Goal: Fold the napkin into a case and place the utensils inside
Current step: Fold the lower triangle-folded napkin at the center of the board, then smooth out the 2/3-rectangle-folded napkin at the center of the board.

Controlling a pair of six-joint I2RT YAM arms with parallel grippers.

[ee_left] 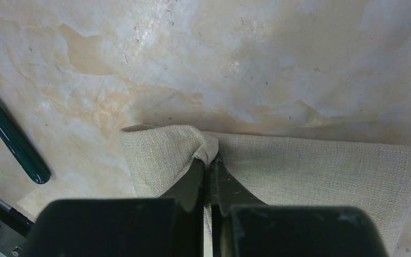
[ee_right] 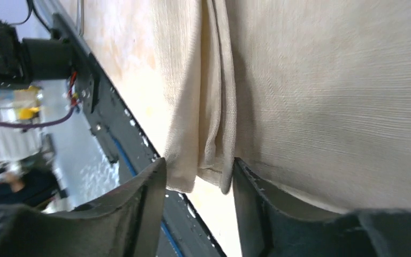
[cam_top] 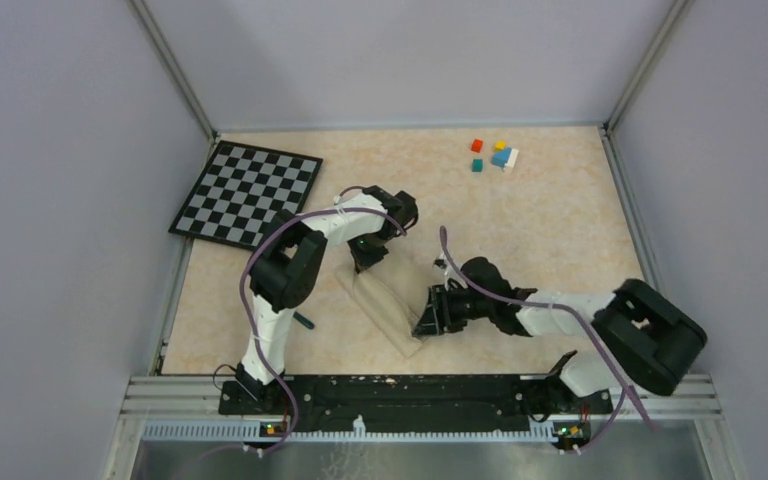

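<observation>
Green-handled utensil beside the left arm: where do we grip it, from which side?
I'd take the green handle mid-length, from straight above, fingers across its width. It lies flat on the table, slim and rounded, so a side approach has nothing to get under; the handle is its thickest visible part.

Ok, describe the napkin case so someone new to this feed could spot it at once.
On the peach table, look right of the black-and-white checkerboard, toward the near edge. The case is the narrow beige cloth strip lying slantwise between the left gripper and the right gripper. It is the only cloth there, barely darker than the tabletop, unlike the bright cubes far back.
</observation>
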